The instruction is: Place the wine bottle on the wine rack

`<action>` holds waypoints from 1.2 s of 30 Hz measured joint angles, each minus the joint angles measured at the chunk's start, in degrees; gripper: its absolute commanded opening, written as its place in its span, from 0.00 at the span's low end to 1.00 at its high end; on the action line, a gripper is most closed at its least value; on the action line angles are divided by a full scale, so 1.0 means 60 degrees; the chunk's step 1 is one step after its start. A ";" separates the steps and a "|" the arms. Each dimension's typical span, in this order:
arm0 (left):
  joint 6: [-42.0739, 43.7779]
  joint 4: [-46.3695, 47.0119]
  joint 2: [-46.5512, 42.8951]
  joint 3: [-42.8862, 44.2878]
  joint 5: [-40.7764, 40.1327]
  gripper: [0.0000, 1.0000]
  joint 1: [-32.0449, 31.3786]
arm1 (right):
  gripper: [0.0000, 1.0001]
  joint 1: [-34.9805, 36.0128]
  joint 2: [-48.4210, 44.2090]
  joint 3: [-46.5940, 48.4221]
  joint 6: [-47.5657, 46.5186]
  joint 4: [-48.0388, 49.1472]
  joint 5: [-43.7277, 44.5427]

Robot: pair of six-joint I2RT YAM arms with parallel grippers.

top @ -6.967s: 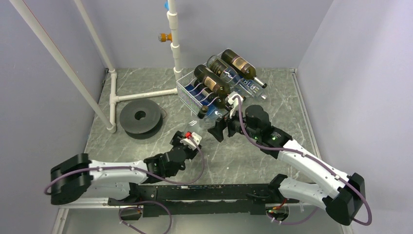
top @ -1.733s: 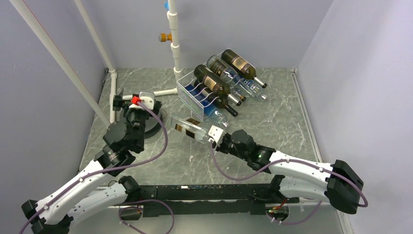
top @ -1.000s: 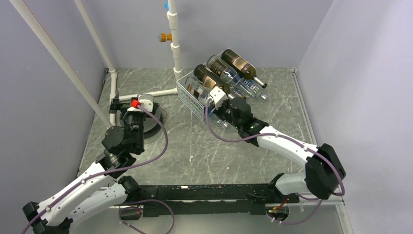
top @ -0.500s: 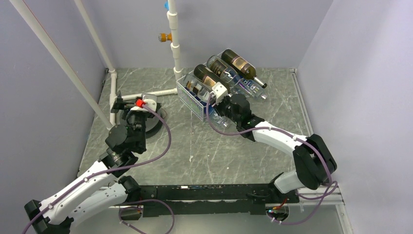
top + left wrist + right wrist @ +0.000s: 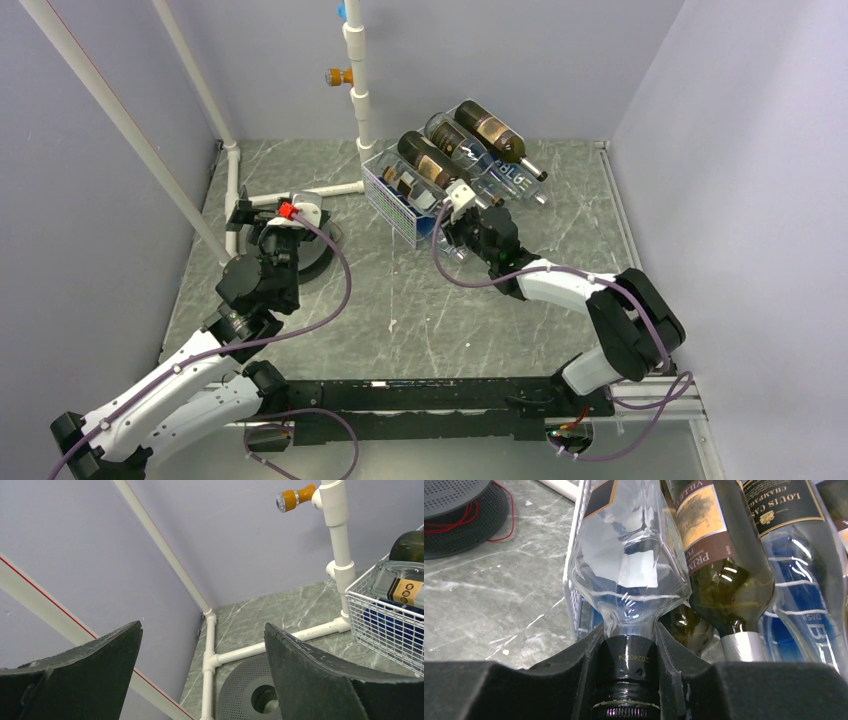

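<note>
Clear glass wine bottle point(image 5: 629, 565) is lying on the wine rack point(image 5: 393, 205) | right gripper point(image 5: 626, 647) is clenching its neck | release is pending

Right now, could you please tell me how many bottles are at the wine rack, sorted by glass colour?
Clear glass: 4 (gripped clear bottle, dark-label clear bottle, two lower clear bottles)
Dark glass: 3 (tan-label dark bottle, back dark bottle, lower dark bottle, mostly hidden)
Total: 7 bottles
</note>
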 measured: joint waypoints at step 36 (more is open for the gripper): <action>-0.0178 -0.0200 0.0120 0.0000 0.0131 0.97 0.0168 | 0.79 -0.0051 0.0561 0.0259 -0.0109 -0.0568 0.0040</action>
